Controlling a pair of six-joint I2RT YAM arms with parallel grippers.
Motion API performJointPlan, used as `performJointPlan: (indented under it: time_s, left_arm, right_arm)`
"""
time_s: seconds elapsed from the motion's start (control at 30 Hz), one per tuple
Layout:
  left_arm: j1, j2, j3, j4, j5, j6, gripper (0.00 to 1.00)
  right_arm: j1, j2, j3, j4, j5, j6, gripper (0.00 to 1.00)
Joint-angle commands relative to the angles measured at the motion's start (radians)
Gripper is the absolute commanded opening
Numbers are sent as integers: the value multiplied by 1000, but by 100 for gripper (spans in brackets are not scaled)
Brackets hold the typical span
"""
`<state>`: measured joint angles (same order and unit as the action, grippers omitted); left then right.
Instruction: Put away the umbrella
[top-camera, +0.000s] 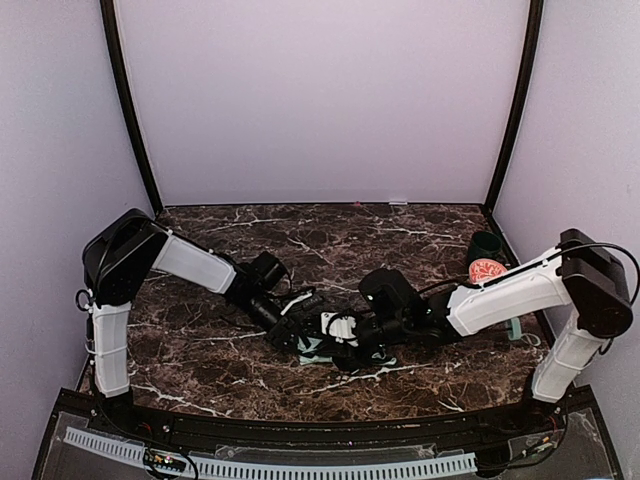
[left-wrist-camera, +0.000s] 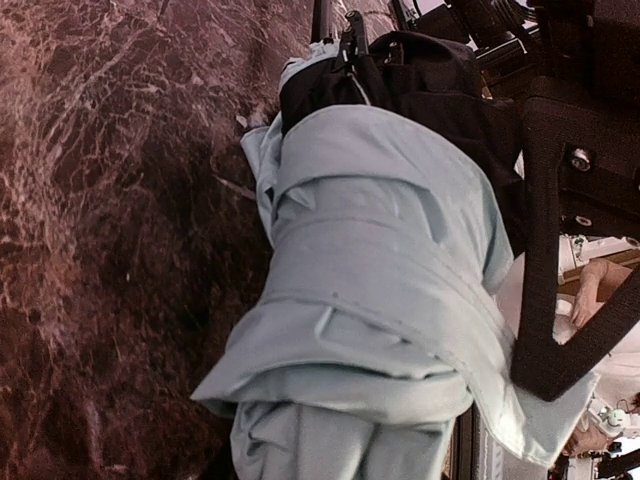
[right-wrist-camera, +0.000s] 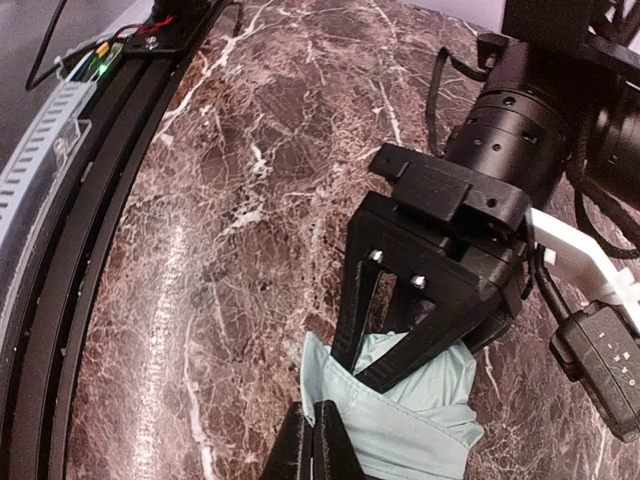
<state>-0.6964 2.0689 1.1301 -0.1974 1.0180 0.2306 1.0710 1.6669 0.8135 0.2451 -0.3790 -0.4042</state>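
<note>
The dark marbled bench (top-camera: 200, 350) carries everything. The left arm (top-camera: 190, 262) and the right arm (top-camera: 505, 295) reach in from either side and meet over its middle, a little toward the near edge. Between their ends lies the umbrella (left-wrist-camera: 380, 280), collapsed into a loose mint-green bundle that rests on the bench. In the left wrist view, black lining spills out at one end.

The left jaws stand partly open around the body of the bundle, one on each side and pressed into the cloth, so they have hold of it. The right jaws are fully closed, with their tips at the loose edge of the fabric. I cannot tell whether a fold is pinched between them. A small orange-and-white round thing (top-camera: 487, 268) sits near the right edge of the bench, well apart from the umbrella.

The step in hand looks like gathering the slack canopy into a tight roll. The folds lie baggy and uneven, so I judge the task unfinished.

To do it well, the left jaws should act as a steady clamp, firm enough that the bundle cannot twist but not crushing the ribs inside. The right jaws should take the flap right at its edge and draw it around the bundle in one direction, staying low and taut so the cloth lies flat. The likely fault is thin fabric slipping from the closed tips, or the two arms fouling each other at such close quarters.
</note>
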Motion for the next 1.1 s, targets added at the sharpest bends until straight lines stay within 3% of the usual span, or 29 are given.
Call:
performJointPlan:
  time_s: [0.0,0.33,0.53,0.87,1.07]
  left_arm:
    - [64,48,7,-68,-144,-2,0]
    - [75,62,15,-90,-148,20,0]
    - [75,60,30,-121,-173,46,0]
    - [75,21,21,-152,-176,82,0]
    - [75,20,20,-158,-188,87,0]
  right_arm:
    - [80,-5,29,-139,-72,-108,0]
    - [85,132,30,-205,31,-111,0]
    - [85,108,27,-278,125,-127,0]
    - [86,156,60,-344,440,-55,18]
    - [86,56,55,-326,342,-39,24]
